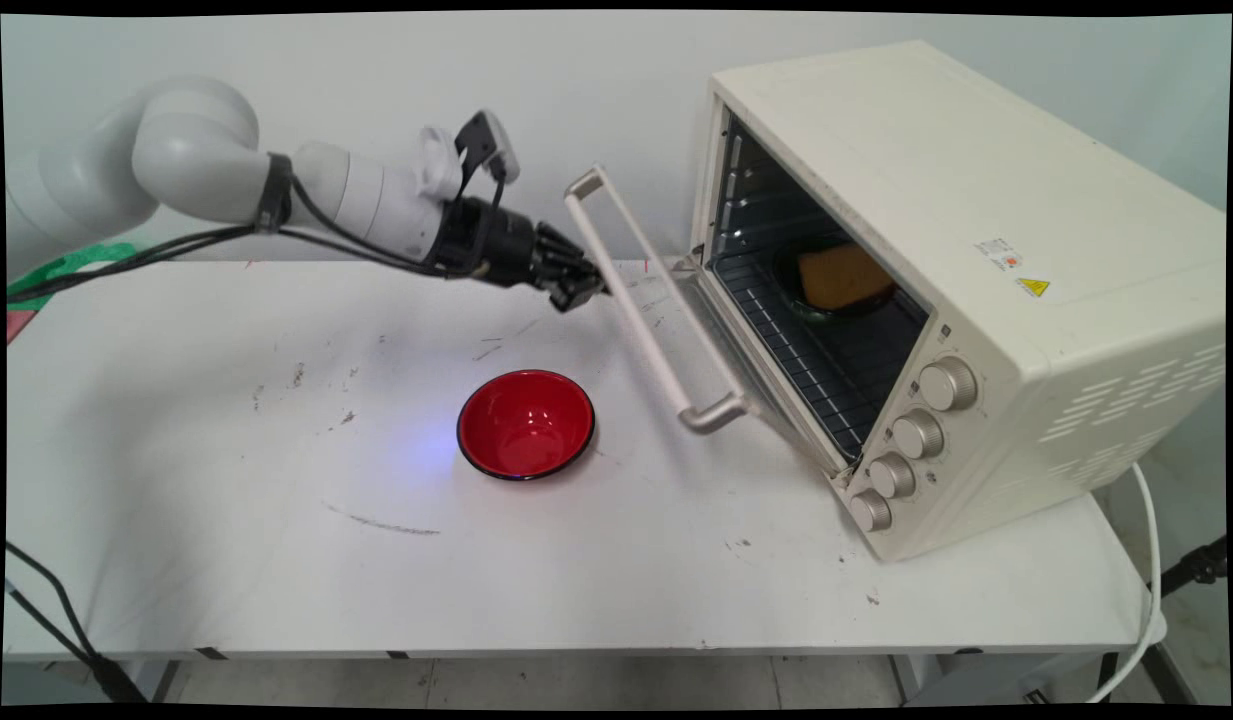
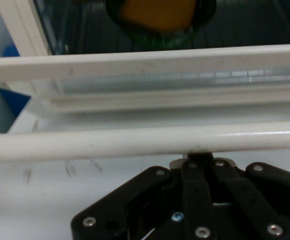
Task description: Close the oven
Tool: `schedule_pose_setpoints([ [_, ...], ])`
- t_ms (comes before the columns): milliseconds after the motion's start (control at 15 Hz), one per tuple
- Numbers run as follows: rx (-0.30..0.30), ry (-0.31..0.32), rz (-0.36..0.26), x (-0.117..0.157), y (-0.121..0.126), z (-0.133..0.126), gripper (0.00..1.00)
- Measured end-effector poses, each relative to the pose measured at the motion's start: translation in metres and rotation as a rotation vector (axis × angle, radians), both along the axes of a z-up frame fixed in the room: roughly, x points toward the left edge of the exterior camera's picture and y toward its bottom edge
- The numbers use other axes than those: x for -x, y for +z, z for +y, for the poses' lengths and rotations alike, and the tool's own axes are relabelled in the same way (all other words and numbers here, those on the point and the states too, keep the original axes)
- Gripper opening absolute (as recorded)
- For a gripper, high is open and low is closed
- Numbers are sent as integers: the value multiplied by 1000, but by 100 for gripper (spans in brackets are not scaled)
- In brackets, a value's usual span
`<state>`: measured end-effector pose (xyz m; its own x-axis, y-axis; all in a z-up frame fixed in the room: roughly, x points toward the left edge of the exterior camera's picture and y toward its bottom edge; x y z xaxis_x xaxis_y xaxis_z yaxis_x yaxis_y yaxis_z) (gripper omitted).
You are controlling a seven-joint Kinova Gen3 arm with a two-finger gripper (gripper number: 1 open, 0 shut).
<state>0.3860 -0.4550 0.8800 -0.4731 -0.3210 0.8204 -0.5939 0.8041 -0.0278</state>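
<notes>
My gripper (image 1: 586, 292) (image 2: 200, 156) is shut and its tips rest against the cream handle bar (image 1: 636, 300) (image 2: 135, 142) of the oven door (image 1: 751, 375), about a third of the way along from the bar's far end. The door hangs partly open. The cream toaster oven (image 1: 976, 230) stands at the table's right. Inside, on the wire rack (image 1: 816, 365), a dark green plate (image 1: 788, 290) (image 2: 159, 39) carries an orange-yellow block (image 1: 842, 277) (image 2: 152, 12). In the hand view the handle runs straight across just above the fingers.
A red bowl (image 1: 525, 424) with a black rim sits upright on the white table (image 1: 276, 520), in front of and below the gripper. Several knobs (image 1: 916, 435) line the oven's front. A white cord (image 1: 1146, 560) hangs off the table's right edge.
</notes>
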Motion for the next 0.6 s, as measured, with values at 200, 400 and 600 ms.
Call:
schedule_pose_setpoints([
  [200,22,-1,28,6,17,-7,0],
  [400,45,-1,55,14,36,-13,0],
  [600,60,-5,64,19,50,-16,0],
])
